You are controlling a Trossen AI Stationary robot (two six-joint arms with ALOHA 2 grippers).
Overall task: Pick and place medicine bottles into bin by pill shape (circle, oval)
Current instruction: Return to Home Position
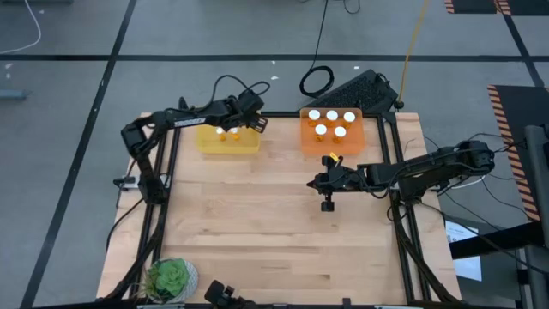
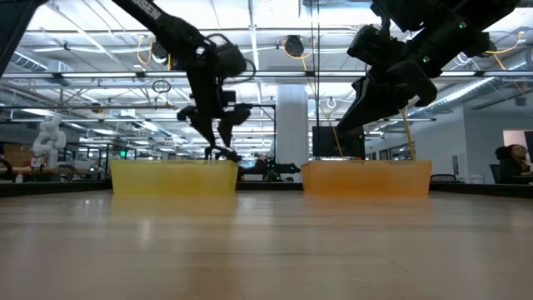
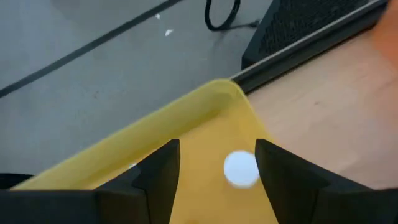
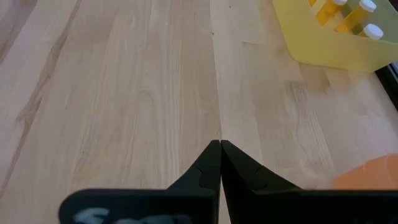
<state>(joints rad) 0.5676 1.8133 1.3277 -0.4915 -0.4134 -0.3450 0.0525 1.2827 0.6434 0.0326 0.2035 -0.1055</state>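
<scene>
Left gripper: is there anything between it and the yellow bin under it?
Nothing visible. The left gripper hangs open over the yellow bin, and the wrist view shows only a white-capped bottle standing inside, between the fingers. The right gripper is shut over bare table.

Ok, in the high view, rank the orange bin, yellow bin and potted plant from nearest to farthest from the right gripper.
From the right gripper, fingers shut:
1. Orange bin, just beyond it at the table's far edge.
2. Yellow bin, far edge, on the left arm's side.
3. Potted plant, near-left corner.
</scene>
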